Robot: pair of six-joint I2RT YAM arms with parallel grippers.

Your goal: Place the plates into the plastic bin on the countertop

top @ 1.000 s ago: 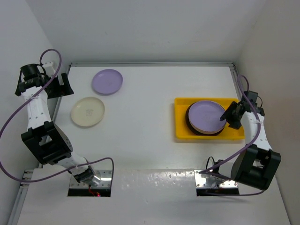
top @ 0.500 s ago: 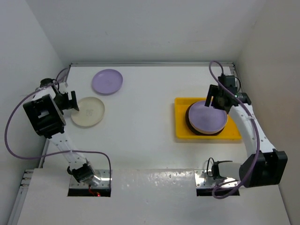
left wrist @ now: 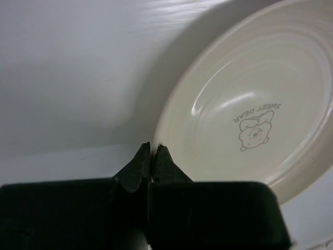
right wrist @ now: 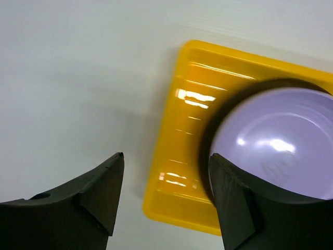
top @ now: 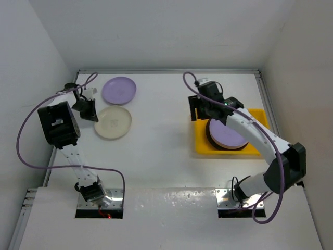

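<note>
L gripper [left wrist: 152, 152]: jaws pressed together, cream plate's rim pinched btwn them. Cream plate [left wrist: 244, 104] on the countertop [top: 156, 151], rim right at the tips. Loose lavender plate [top: 119, 90] lies just beyond, apart. R gripper [right wrist: 165, 159]: fingers apart, empty, over plastic bin [right wrist: 182, 104] wall. Stack w/ top lavender plate [right wrist: 276, 140] sits in bin by its right finger.

yellow bin [top: 200, 148] holds maybe three plates [top: 225, 136]; cream plate [top: 113, 122], lavender plate [top: 119, 90] outside
</note>
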